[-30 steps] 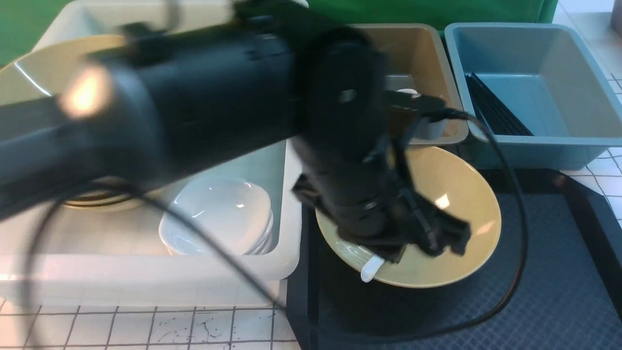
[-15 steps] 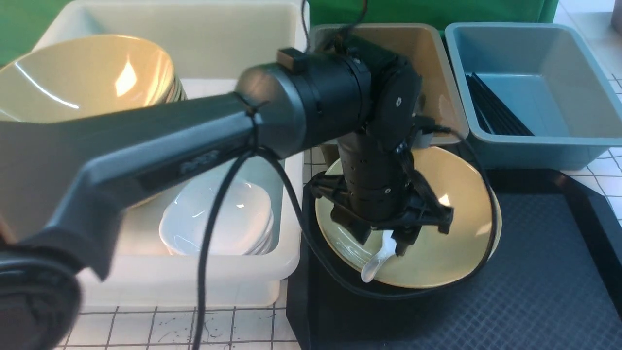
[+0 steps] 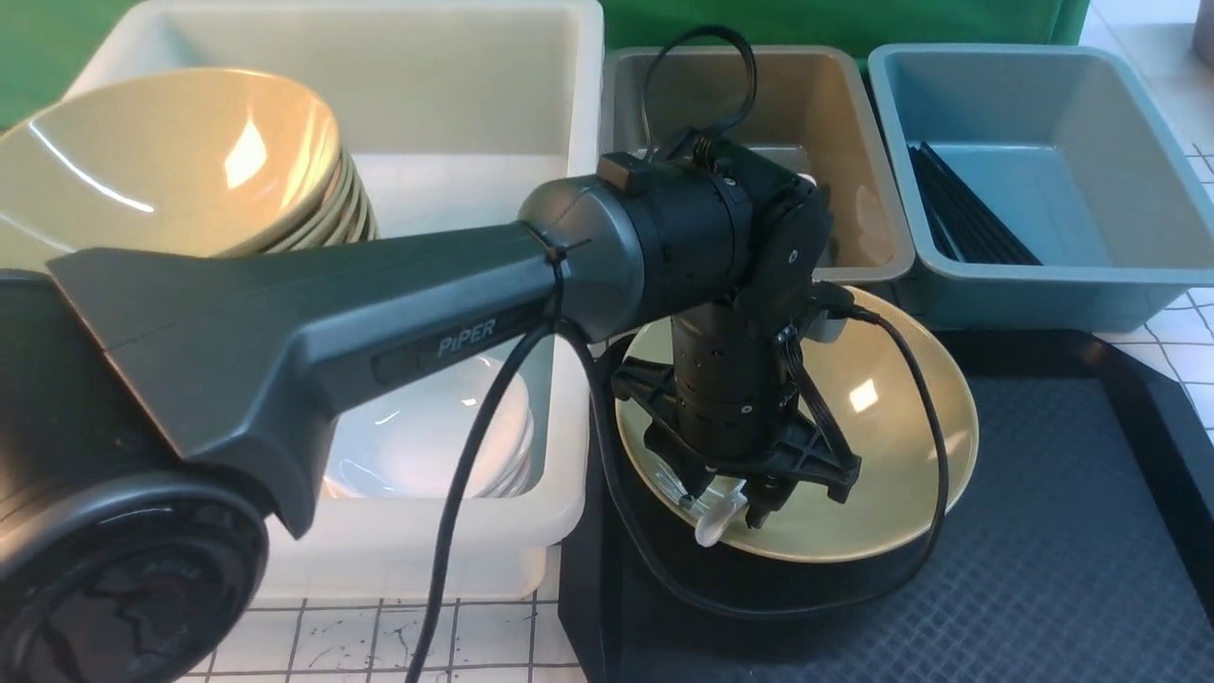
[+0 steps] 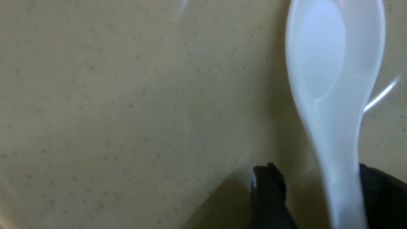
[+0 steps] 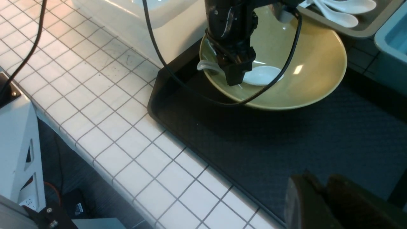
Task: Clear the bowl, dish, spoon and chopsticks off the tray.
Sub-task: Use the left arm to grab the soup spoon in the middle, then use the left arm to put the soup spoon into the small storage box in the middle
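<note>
Your left gripper [image 3: 729,505] reaches down into the wide olive-yellow bowl [image 3: 906,370] on the black tray [image 3: 1072,541], its jaws parted around the handle of the white spoon [image 4: 334,105]. In the left wrist view, you can see a gap between one finger and the handle; whether the other finger touches it, you cannot tell. The spoon lies in the bowl, scoop toward the middle, the end of its handle reaching over the near rim. Your right gripper [image 5: 321,178] hangs over the tray, its blurred fingertips close together; you cannot tell whether they are fully closed. To the left of the tray, the white tub [image 3: 569,474] holds stacked olive-yellow bowls [image 3: 190,152] and stacked white dishes [image 3: 436,427]. Beyond the tray, black chopsticks [image 3: 967,209] lie in the blue bin [image 3: 1062,273], and white spoons [image 5: 340,16] rest in the grey-brown bin [image 3: 858,133] beside it.
</note>
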Controlling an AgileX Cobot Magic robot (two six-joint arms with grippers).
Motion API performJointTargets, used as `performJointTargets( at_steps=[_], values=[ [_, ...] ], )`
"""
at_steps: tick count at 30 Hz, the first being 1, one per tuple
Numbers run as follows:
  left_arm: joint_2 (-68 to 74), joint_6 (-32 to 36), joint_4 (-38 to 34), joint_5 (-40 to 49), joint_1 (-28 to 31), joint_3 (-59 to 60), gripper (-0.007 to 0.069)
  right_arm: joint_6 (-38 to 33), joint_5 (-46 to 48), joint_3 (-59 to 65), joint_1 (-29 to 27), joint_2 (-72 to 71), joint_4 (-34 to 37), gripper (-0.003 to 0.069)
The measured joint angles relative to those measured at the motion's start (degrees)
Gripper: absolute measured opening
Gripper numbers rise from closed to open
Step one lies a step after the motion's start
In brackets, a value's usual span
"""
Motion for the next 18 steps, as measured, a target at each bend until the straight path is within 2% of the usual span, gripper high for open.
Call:
performJointTargets(
  at_steps=[1, 4, 8, 14, 18],
  values=[
    [0.0, 0.0, 0.3, 0.2, 0.0, 0.0, 0.0234, 0.0, 0.0, 0.0, 0.0, 0.0, 0.0, 0.0102],
    [0.0, 0.0, 0.7, 0.8, 0.0, 0.0, 0.0084, 0.0, 0.0, 0.0, 0.0, 0.0, 0.0, 0.0106],
    [0.0, 0.1, 0.8, 1.9, 0.0, -1.0, 0.0073, 0.0, 0.0, 0.0, 0.0, 0.0, -0.3, 0.0109],
    [-2.0, 0.1, 1.1, 1.3, 0.1, -10.0, 0.0073, 4.9, -0.1, 0.0, 0.0, 0.0, -7.0, 0.0109],
    [-4.4, -0.3, 0.9, -7.8, 2.3, -16.3, 0.0073, 5.8, -2.3, 0.0, 0.0, 0.0, -9.3, 0.0113]
  ],
)
